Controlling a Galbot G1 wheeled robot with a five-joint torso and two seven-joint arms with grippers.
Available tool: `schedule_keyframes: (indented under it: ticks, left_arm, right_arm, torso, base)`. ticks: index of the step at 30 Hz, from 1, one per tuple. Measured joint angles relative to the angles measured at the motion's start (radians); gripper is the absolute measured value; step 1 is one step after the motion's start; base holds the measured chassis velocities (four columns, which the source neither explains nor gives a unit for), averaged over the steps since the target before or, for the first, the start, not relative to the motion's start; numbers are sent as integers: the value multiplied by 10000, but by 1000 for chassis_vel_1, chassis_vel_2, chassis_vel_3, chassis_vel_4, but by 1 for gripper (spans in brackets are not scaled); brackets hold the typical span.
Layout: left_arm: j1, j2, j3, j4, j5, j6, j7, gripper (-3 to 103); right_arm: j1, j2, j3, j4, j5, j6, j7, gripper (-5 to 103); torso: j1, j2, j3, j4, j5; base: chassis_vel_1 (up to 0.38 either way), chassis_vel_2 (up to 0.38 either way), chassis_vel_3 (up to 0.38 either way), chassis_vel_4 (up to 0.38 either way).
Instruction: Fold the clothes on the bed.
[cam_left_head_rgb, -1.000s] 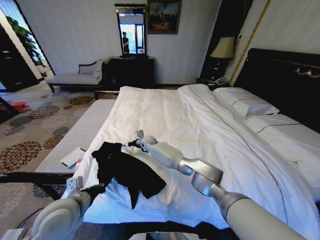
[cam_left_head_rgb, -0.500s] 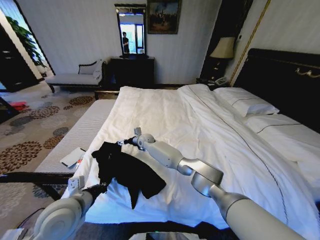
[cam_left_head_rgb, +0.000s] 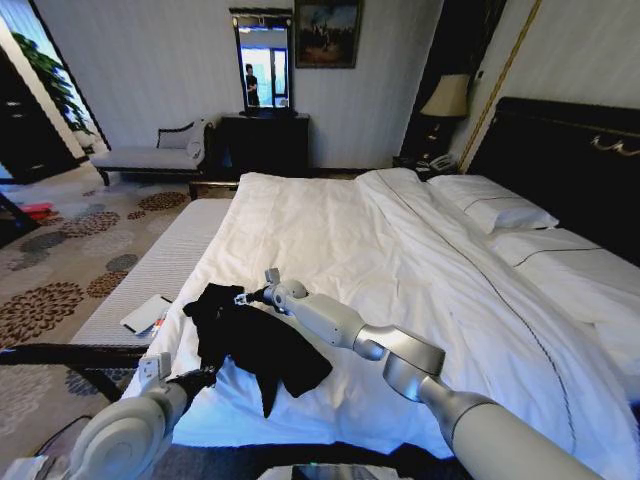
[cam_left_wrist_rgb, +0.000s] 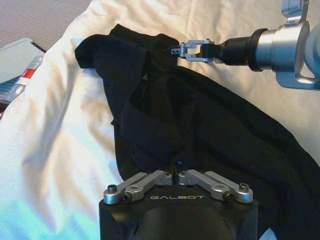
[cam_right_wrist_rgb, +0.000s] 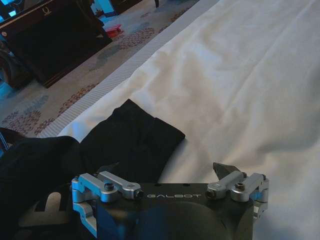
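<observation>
The clothes (cam_left_head_rgb: 255, 340), a small black top, lie crumpled near the foot corner of the bed (cam_left_head_rgb: 400, 250) with its white duvet. My left gripper (cam_left_head_rgb: 205, 377) is at the garment's near edge. In the left wrist view its fingers (cam_left_wrist_rgb: 176, 174) meet, shut on the black fabric (cam_left_wrist_rgb: 200, 125). My right gripper (cam_left_head_rgb: 240, 296) reaches across to the garment's far edge, its tip touching the cloth there (cam_left_wrist_rgb: 175, 49). In the right wrist view the right gripper (cam_right_wrist_rgb: 170, 172) stands open over the black cloth (cam_right_wrist_rgb: 135, 140), one dark fingertip (cam_right_wrist_rgb: 222, 171) above white duvet.
A grey striped bench (cam_left_head_rgb: 160, 260) runs along the bed's foot with a flat white booklet (cam_left_head_rgb: 147, 313) on it. White pillows (cam_left_head_rgb: 495, 212) and a dark headboard (cam_left_head_rgb: 560, 150) are at the right. Patterned carpet (cam_left_head_rgb: 60, 260) and a chaise (cam_left_head_rgb: 150, 155) lie beyond.
My right gripper has moved left and slightly down, from the white duvet onto the garment's far edge. The left gripper and the clothes have stayed put.
</observation>
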Motion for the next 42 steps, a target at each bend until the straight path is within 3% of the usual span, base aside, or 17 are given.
schedule_keyframes:
  ticks: [16,38,40,42]
  left_arm:
    - [539,-213,11,3,163,-12,-13,0]
    - [377,-186,144,4,214,-37,-9,0]
    - [404,-211,135,3,220,-37,-8,0]
    - [402,-215,139,4,224,-37,-7,0]
  right_arm:
    - [-53,0,-86,467,134,131,-42,100]
    - [-272,-1,-456,386,162,86,-55,103]
    - [-346,0,-503,391,157,112,-52,94]
    - [-365,0,-511,396,153,129,-52,94]
  torso:
    - [0,0,0,3,0]
    - [0,0,0,-1,0]
    - [-1,0,0,0,0]
    - [-1,0,0,0,0]
  base:
    - [0,0,0,0]
    - [0,0,0,0]
    - [0,0,0,0]
    - [0,0,0,0]
